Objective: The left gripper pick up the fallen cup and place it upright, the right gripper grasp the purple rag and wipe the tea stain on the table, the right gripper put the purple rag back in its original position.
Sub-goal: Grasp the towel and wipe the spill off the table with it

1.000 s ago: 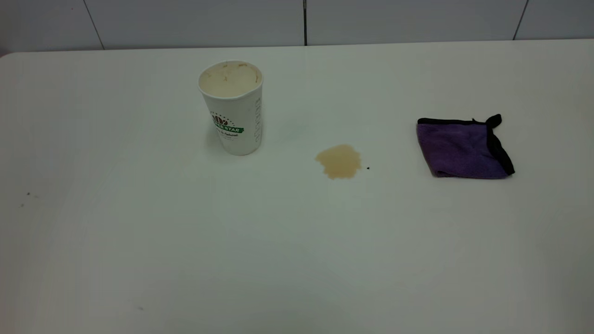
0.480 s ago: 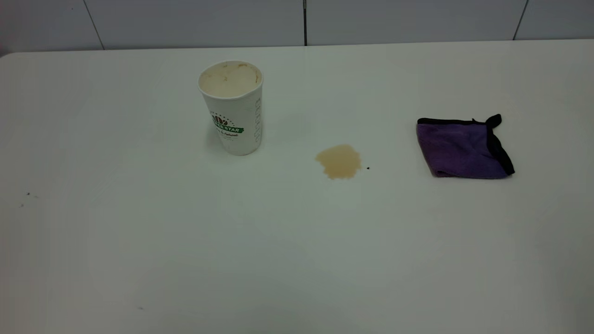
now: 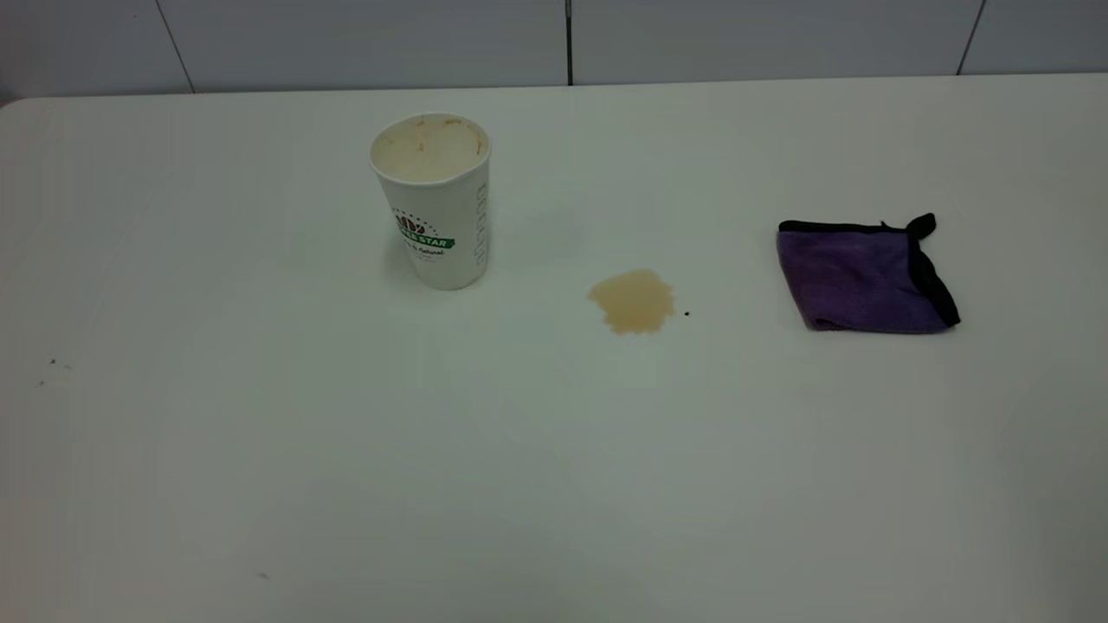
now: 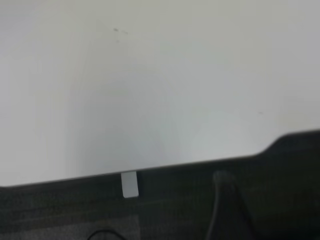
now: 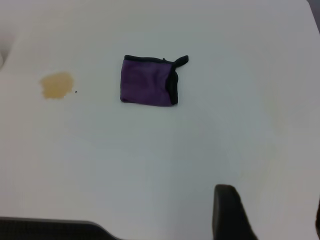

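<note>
The right gripper (image 5: 272, 195) hangs above the near-right part of the table (image 3: 554, 484). One dark finger (image 5: 227, 212) stands well apart from a sliver of the other at the picture's edge, so the jaws are spread and hold nothing. The purple rag (image 5: 148, 81) lies well clear of that gripper, flat on the tabletop and touched by nothing. It is a small folded cloth, purple with black trim along two edges and a black tab sticking out at one corner (the far-right corner in the exterior view).

The tea stain (image 3: 632, 300) is a light-brown irregular blotch between the rag and the cup (image 3: 433, 203), apart from both. A tiny dark speck (image 3: 686, 313) sits just beside the stain on the rag's side.

The left gripper (image 4: 227, 200) shows only as a dim dark shape in its own wrist view, over the table's near edge and the dark floor. It is spread open. The cup is nowhere in that view. In the exterior view it stands upright toward the far left of the table, white, with a green banner logo facing the camera and brown staining inside.
</note>
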Tool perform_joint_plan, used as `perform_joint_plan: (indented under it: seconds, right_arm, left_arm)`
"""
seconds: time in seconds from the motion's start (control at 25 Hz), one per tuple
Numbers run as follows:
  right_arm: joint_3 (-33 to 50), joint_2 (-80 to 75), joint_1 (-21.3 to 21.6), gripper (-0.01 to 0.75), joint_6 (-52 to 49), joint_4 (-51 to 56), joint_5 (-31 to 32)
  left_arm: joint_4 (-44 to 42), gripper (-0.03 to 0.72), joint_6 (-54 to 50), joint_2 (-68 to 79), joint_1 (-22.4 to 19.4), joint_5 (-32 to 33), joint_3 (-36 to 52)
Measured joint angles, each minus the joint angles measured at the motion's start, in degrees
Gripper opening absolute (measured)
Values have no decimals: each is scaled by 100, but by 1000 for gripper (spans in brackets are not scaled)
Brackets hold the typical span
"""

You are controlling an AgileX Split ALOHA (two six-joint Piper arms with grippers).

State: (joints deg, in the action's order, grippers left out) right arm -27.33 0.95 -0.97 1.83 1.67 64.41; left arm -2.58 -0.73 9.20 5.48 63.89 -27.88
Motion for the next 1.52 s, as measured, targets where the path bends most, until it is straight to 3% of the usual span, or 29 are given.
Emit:
perform_joint_plan:
  seconds: [0.2, 0.92, 1.04, 1.16, 1.32, 1.52]
  right_arm:
    - [0, 0, 0, 444, 0, 0, 0]
    - [-38, -146, 0, 444, 37, 381, -112]
    - [-115, -748, 0, 449, 176, 721, -454]
    - [-133, -1697, 0, 505, 654, 951, -905]
    - [-133, -3146, 0, 621, 1649, 1461, -1825]
    - [-133, -4964, 0, 655, 3167, 2501, -2950]
  left_arm:
    - [0, 476, 0, -626, -551, 30, 0]
    - [-5, 476, 2, -1027, -587, 97, 0]
    - [-5, 476, 2, -1028, -587, 106, 0]
    - [-5, 476, 2, -1028, -587, 108, 0]
    - [-5, 476, 2, -1028, -587, 108, 0]
    - [-5, 476, 2, -1028, -587, 110, 0]
